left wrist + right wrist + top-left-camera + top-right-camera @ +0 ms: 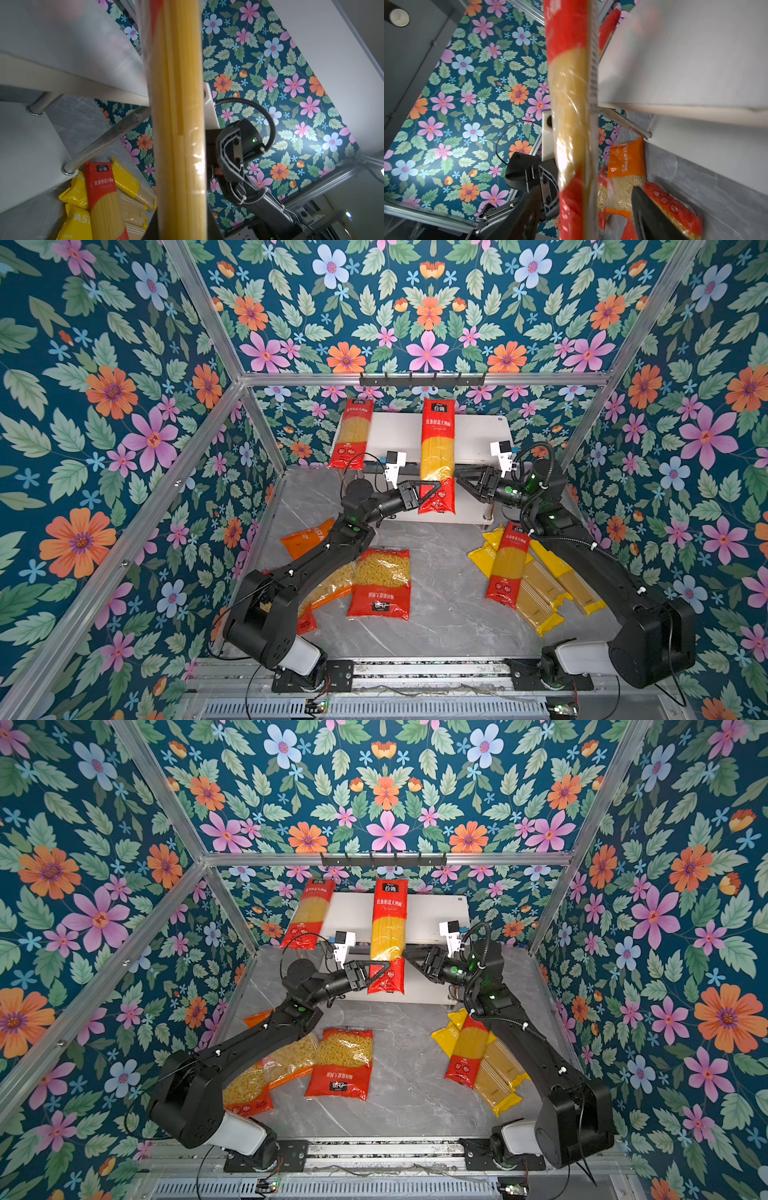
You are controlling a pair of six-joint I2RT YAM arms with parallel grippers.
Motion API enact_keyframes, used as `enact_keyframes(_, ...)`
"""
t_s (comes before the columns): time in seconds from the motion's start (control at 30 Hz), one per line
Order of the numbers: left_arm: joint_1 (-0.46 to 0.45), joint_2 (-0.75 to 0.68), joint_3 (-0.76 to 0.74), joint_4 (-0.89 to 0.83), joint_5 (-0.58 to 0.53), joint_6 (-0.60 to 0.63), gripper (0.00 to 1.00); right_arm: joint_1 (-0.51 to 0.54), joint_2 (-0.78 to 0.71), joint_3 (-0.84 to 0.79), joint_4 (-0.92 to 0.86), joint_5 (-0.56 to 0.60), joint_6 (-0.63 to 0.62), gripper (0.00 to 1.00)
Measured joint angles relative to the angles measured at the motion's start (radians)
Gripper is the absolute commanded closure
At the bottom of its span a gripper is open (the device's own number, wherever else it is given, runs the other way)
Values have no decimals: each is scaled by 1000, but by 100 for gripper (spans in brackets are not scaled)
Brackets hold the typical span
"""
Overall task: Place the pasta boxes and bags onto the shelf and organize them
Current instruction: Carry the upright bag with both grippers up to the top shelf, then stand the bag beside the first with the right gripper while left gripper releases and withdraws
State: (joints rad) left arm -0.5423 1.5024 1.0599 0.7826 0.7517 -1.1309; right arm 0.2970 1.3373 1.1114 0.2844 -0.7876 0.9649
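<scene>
Centre frame, a red spaghetti pack [437, 448] stretches across the shelf's [399, 431] top board, its lower end past the front edge, with the left gripper [431, 491] jaws clamped there and the right gripper [461, 481] jaws standing open alongside; light, slick-wrapped and brittle, it likely handles best pinched gently across its width.

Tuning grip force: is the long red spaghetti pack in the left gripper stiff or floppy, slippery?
Likely stiff: red spaghetti pack runs straight, left gripper pinching only near its lower end. Probably slippery: glossy film shows glare.
</scene>
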Motion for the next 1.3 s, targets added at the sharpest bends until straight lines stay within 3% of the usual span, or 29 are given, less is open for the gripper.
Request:
enact_keyframes(0.17, 12, 12, 55, -98, -48, -34, 82, 66, -45, -37, -64, 40, -4, 29)
enact_keyframes(0.3, 14, 26, 84, -167, -56, -56, 80, 103, -26, -3, -88, 82, -5, 35)
enact_keyframes(0.37, 14, 26, 92, -180, -56, -64, 80, 111, 0, 22, -90, 91, -8, 42)
enact_keyframes(0.5, 19, 24, 94, -187, -60, -69, 74, 119, 59, 59, -76, 103, 6, 66)
enact_keyframes(0.7, 33, -5, 69, -176, -71, -67, 50, 124, 77, 97, -63, 96, 66, 84)
enact_keyframes(0.83, 41, -79, -7, -141, -74, -57, 41, 124, 82, 139, -105, 103, 91, 90)
enact_keyframes(0.97, 44, -193, -131, -117, -77, -14, 38, 124, 108, 212, -170, 130, 105, 94)
enact_keyframes(1.3, 30, -487, -454, -271, -196, 290, 38, 211, 289, 454, -229, 284, 171, 100)
